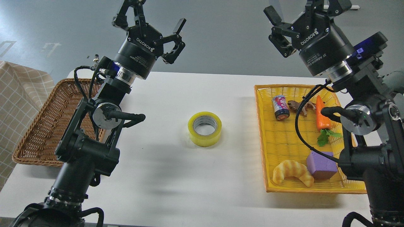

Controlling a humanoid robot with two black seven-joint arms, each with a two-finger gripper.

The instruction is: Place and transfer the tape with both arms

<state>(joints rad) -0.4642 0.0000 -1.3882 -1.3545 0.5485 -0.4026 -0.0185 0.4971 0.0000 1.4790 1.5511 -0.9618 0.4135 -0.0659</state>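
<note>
The yellow tape roll (204, 128) lies flat on the white table (176, 176) in the middle, its grey-white core facing up. My left gripper (148, 19) is raised high above the table's far left, open and empty, well up and left of the tape. My right gripper (300, 12) is raised high at the upper right, open and empty, above the far end of the yellow tray; its fingertips reach the top edge of the view.
A brown wicker basket (41, 126) sits at the left, partly behind my left arm. A yellow tray (262, 126) at the right holds a small can (280, 107), a toy animal (298, 106), a carrot (321, 115), a purple block (321, 164) and a croissant (293, 171).
</note>
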